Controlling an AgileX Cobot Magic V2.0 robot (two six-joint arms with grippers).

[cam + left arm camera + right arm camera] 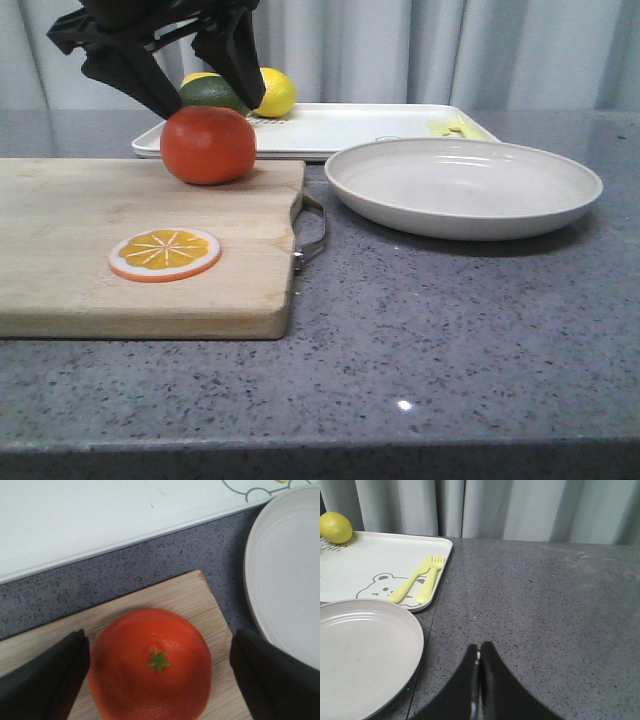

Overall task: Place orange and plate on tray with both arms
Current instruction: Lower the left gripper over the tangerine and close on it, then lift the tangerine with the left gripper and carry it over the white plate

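I judge the orange pick in hand. My left gripper (205, 95) hangs spread wide over the orange (208, 144) on the cutting board (70, 215), gripping nothing. Right gripper (479, 680) closed, empty, beside the plate (365, 650). Next: lower, close, carry to the tray (350, 128).

bench (450, 330): grey speckled stone look, smooth, slight sheen
cutting board (80, 250): pale wood, fine grain, matt
board handle (312, 232): metal, dull shine
orange (208, 145): red-orange skin, finely dimpled, soft gloss; green stem star
orange slice (165, 253): glossy, plastic look
plate (465, 185): off-white, smooth, satin glaze
tray (350, 127): white, smooth, plastic look, low sheen
forks (417, 580): pale yellow plastic, matt
left tool (160, 670): black, matt fingers
curtain (520, 507): grey cloth, matt folds
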